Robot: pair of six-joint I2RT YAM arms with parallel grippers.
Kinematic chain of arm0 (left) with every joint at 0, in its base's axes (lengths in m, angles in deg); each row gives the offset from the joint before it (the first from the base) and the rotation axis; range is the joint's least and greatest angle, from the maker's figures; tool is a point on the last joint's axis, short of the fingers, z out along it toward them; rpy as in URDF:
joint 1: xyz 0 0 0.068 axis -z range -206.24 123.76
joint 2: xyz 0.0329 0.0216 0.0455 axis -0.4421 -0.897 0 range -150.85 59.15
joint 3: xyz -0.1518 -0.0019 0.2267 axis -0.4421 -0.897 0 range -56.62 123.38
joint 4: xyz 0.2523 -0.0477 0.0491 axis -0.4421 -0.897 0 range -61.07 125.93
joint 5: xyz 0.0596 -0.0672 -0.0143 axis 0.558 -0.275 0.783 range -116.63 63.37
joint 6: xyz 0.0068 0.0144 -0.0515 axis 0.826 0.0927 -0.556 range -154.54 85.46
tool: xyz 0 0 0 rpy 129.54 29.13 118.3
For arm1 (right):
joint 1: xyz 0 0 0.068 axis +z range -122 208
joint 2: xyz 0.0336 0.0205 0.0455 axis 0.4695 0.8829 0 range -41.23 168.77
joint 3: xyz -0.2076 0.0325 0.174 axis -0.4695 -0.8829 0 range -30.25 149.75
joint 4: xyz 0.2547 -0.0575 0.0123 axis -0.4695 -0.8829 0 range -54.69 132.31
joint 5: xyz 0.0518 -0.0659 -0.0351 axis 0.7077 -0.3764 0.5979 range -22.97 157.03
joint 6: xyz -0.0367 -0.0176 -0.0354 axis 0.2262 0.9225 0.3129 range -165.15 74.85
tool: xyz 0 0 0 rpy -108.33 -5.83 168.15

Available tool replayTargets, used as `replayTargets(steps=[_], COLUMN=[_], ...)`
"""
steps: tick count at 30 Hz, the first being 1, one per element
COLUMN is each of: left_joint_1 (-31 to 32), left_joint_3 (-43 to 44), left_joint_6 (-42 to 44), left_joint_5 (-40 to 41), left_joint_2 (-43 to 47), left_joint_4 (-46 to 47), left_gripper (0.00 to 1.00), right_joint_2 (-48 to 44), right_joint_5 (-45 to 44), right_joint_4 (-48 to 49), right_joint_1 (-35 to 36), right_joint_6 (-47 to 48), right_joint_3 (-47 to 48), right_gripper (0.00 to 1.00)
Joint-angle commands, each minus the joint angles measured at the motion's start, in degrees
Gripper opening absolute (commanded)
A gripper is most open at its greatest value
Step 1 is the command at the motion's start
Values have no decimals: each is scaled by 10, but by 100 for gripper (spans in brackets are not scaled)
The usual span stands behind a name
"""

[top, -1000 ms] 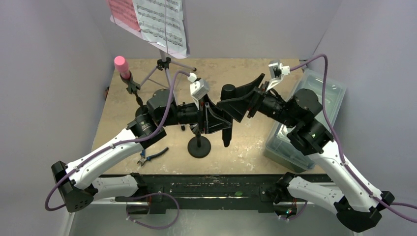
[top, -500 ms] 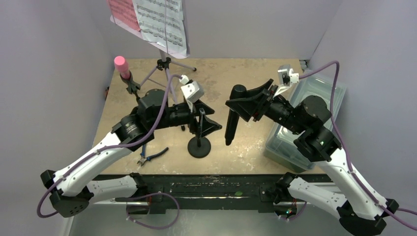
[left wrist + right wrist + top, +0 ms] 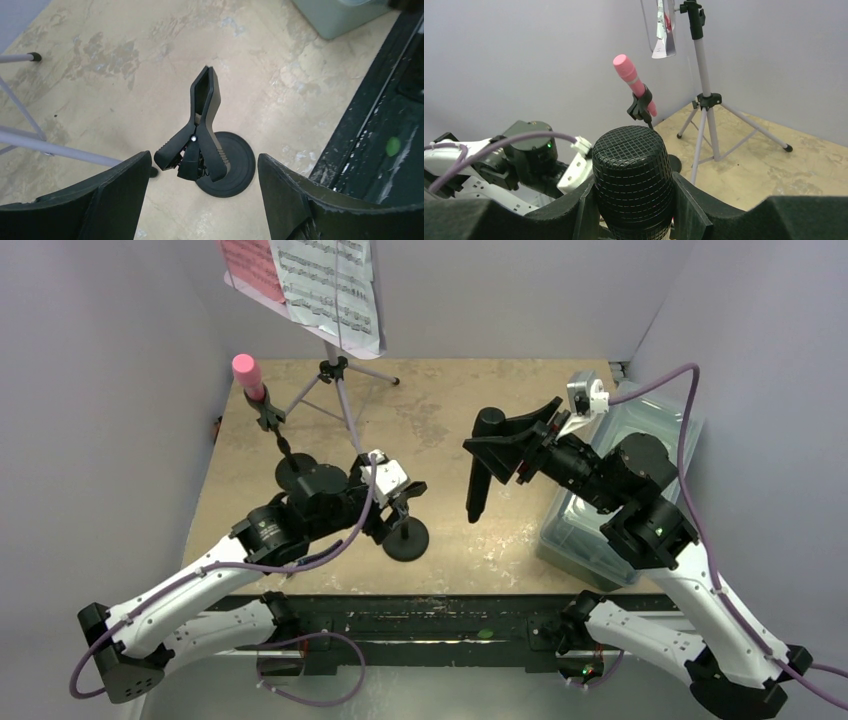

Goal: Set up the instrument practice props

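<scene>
Over tan table [image 3: 440, 410], right gripper [image 3: 633, 212] snug around black microphone [image 3: 631, 160].

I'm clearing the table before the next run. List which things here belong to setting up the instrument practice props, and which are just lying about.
Belongs to the job:
tripod music stand
sheet-music pages
pink microphone
black microphone
empty clip pole

Just lying about:
clear plastic tub
</scene>
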Motion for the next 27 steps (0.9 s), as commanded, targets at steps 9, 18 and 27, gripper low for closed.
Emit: replayTargets(steps=[9,18,27], left_joint_1=[-3,-26,-31], left_joint_3=[-73,-72,-89], left_joint_6=[78,86,81], left_joint_5=[45,18,12], left_joint_2=[-31,-51,-28], left_joint_4=[124,132,139], left_gripper=[77,10,0], right_joint_2=[8,50,108], right_joint_5=[21,26,31], right_joint_4=[22,66,197], right_joint_1=[-1,-1,17], right_joint_6=[16,37,120], right_joint_3=[5,-3,-65], right_gripper=[0,0,0])
